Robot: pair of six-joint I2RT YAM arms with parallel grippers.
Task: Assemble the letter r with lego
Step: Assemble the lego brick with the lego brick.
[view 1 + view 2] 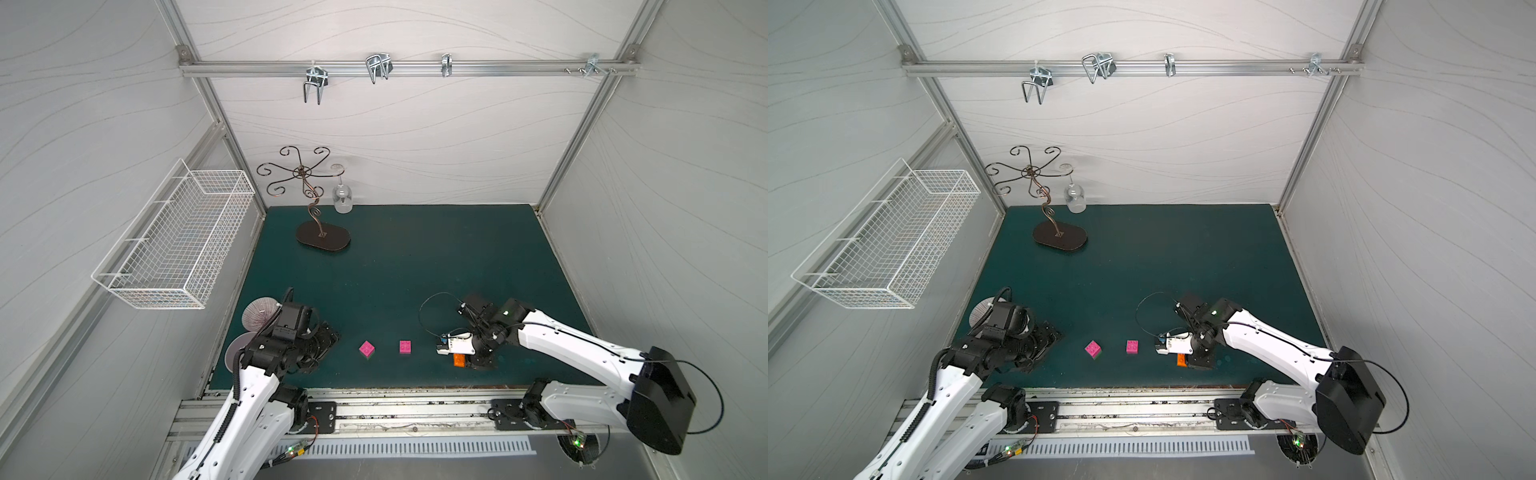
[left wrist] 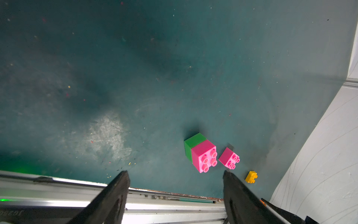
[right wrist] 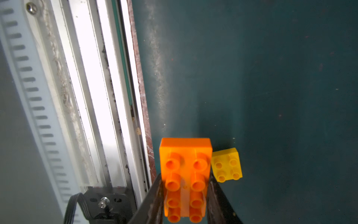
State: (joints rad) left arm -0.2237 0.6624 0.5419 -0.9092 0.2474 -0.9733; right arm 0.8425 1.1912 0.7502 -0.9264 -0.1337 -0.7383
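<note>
A magenta brick stacked on a green brick [image 1: 366, 349] [image 2: 201, 153] lies on the green mat. A loose magenta brick [image 1: 405, 346] [image 2: 229, 158] sits just to its right. My right gripper [image 3: 186, 176] is shut on the long sides of the orange brick [image 3: 185, 164] [image 1: 459, 360], held low over the mat near the front edge. The yellow brick [image 3: 226, 164] [image 2: 251, 176] rests on the mat right beside the orange one; both top views hide it. My left gripper [image 2: 175, 172] [image 1: 326, 340] stands open and empty, left of the stacked bricks.
A metal glass stand [image 1: 322, 239] with an upturned wine glass [image 1: 342, 199] hanging from it stands at the back left. A white wire basket [image 1: 178, 237] hangs on the left wall. Two round discs [image 1: 258, 311] lie behind the left arm. An aluminium rail [image 1: 395, 411] borders the mat's front edge.
</note>
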